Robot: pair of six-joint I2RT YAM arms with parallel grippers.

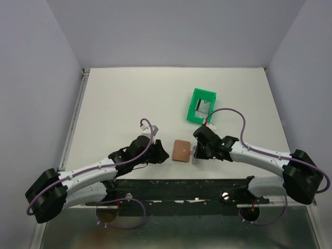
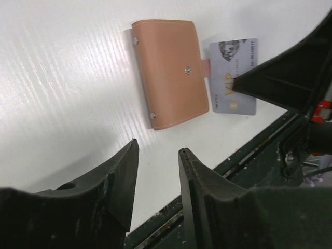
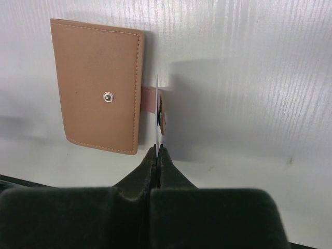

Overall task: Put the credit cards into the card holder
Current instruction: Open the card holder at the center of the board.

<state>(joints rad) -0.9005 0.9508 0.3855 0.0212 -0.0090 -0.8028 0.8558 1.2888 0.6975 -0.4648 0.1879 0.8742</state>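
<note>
The white table [image 1: 119, 104] carries a green bin [image 1: 193, 104] farther back. The tan leather card holder [image 2: 170, 72] lies closed near the front edge, stitched along its border, with a metal snap at its centre. Just beside its snap tab [image 3: 151, 99], the right gripper [image 3: 157, 150] pinches a pale grey card [image 2: 234, 78] with gold lettering. The left gripper [image 2: 158, 148] hovers nearby, slightly parted and empty.

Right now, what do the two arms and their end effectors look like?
Both the left arm and right arm have pale grey links with bulky black joints, each trailed by a thin purple cable. The left end effector and right end effector have matte black, wedge-shaped fingers tapering to narrow tips.
</note>
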